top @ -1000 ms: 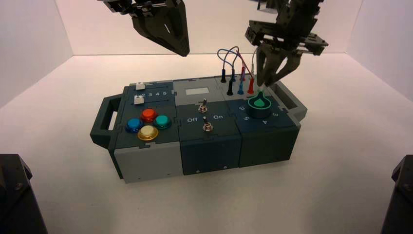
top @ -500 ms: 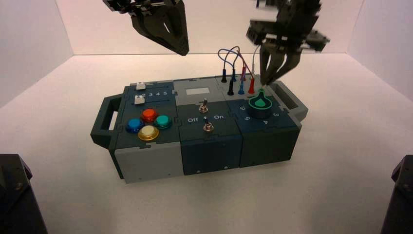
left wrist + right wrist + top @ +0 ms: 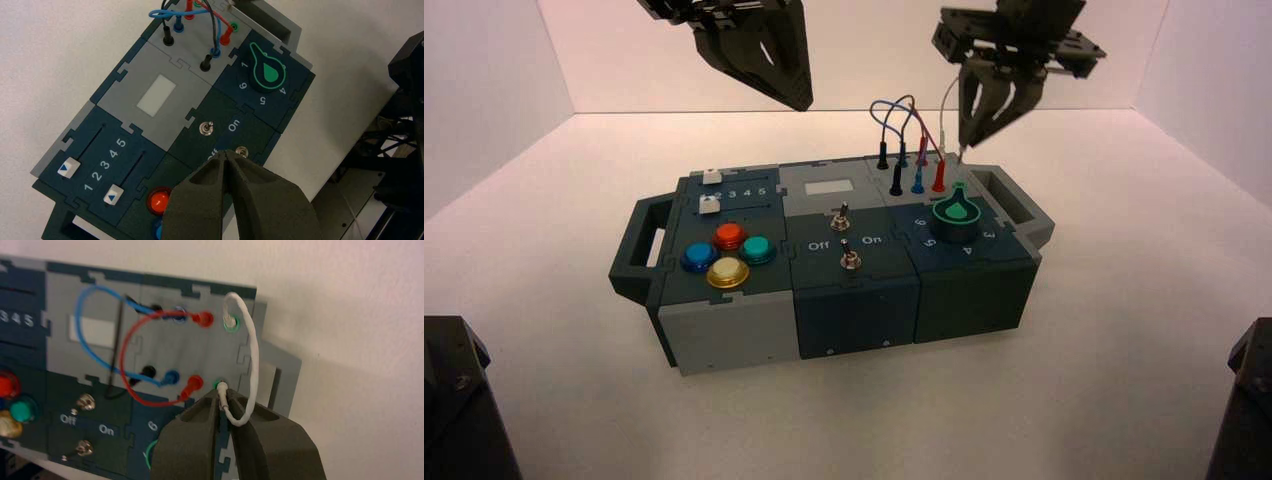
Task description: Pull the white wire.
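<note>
White wire (image 3: 254,347) sits at the box's (image 3: 724,340) far right corner, on the grey jack panel beside the blue wire (image 3: 82,315) and red wire (image 3: 131,355). From my right wrist view, one pale plug (image 3: 229,320) is seated in a green-ringed socket; the other plug (image 3: 223,392) looks just lifted above its own green-ringed socket (image 3: 216,385), though I can't tell for sure whether it's clear. The loop arches between them.

Right gripper (image 3: 969,135) hangs above that corner, jaws nearly closed and pinching the wire just behind the lifted plug. In the high view the wire (image 3: 946,105) runs up beside the jaws.

Left gripper (image 3: 769,70) is parked high above the box's far left side, over the table (image 3: 1124,350). My left wrist view shows its jaws closed, tips touching, holding nothing. Green knob (image 3: 956,213) sits just near-side of the jacks.
</note>
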Motion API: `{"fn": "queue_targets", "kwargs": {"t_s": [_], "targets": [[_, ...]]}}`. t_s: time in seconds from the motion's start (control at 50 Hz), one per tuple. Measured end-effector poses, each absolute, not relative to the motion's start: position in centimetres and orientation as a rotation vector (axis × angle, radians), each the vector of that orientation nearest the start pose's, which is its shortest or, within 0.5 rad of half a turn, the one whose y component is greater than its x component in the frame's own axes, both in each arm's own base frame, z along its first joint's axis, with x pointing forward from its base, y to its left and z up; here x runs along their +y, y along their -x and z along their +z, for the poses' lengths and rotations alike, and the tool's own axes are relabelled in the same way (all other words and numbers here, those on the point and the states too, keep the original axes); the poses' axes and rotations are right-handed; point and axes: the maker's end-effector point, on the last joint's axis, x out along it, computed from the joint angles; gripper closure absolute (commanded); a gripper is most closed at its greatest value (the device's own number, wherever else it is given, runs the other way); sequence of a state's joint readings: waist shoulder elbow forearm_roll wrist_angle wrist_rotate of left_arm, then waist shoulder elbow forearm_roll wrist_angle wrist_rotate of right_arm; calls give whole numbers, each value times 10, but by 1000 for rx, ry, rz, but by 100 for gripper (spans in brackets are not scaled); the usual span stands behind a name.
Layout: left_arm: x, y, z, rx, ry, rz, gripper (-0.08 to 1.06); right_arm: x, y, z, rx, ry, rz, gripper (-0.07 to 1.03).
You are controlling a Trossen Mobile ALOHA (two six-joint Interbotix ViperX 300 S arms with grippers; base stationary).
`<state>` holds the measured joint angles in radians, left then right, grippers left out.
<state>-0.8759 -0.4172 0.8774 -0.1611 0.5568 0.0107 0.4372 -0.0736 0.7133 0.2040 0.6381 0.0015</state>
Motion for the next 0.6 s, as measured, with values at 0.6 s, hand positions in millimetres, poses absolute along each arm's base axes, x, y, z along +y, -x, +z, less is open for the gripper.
{"fn": "queue_targets", "kwargs": {"t_s": [0.6], "targets": [[-236,-178,143,1017,-299,-810,101,172,-295,66,1337,58,381,62]]}}
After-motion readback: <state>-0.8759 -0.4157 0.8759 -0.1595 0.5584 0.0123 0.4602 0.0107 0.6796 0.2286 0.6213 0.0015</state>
